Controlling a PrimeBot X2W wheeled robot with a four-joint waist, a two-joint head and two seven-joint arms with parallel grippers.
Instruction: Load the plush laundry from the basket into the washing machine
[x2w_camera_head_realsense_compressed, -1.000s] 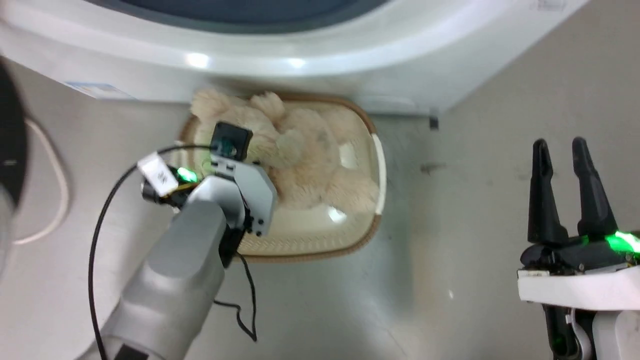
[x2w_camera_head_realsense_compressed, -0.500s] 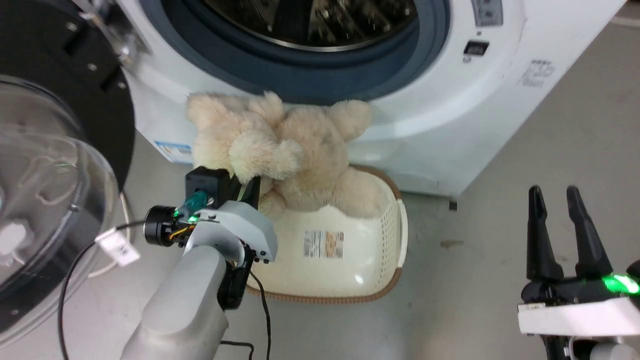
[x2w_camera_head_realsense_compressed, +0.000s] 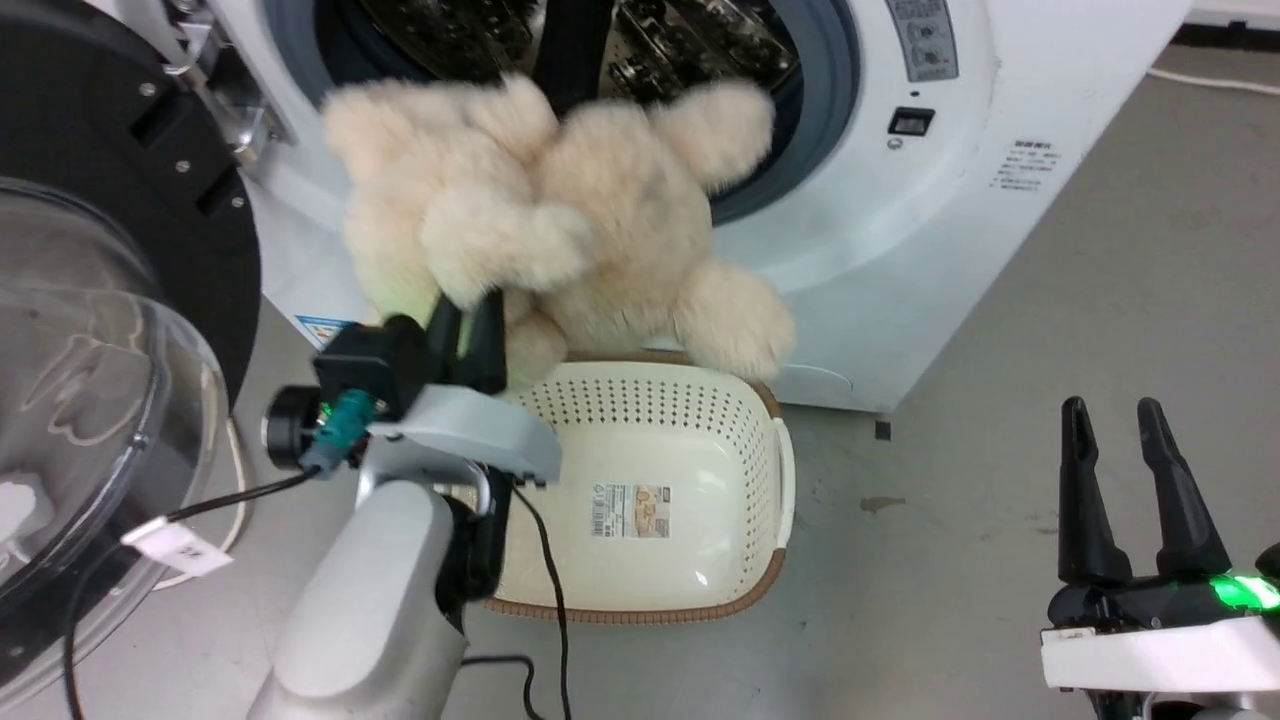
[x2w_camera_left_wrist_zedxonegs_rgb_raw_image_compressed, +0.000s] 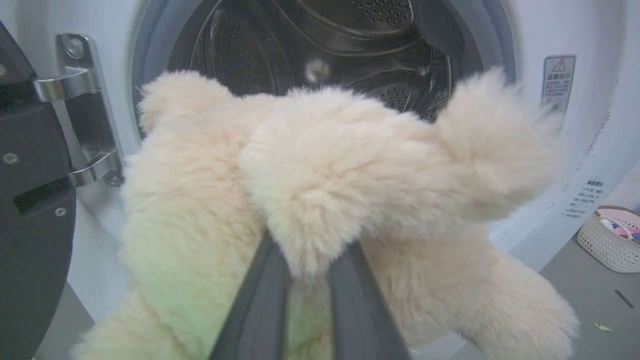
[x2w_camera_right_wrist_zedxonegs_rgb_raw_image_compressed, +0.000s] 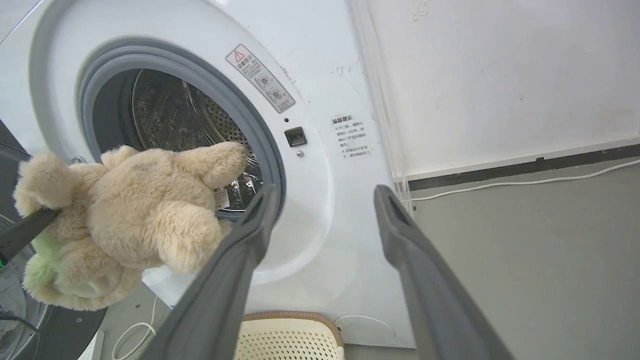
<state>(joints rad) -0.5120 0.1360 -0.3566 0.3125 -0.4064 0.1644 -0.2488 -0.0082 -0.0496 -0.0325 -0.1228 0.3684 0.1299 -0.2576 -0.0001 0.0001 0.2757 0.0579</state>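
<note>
Head view: left hand (x2w_camera_head_realsense_compressed: 467, 312) clamps plush laundry (x2w_camera_head_realsense_compressed: 590, 200) before gasket (x2w_camera_head_realsense_compressed: 832, 100); right hand (x2w_camera_head_realsense_compressed: 1110, 410) spread.

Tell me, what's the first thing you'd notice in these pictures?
A big fluffy cream plush teddy hangs in the air right in front of the washing machine, whose round opening shows the shiny drum behind it. The left gripper pinches it from below. Under it on the floor sits the empty basket, and the right gripper waits open at the lower right.
</note>
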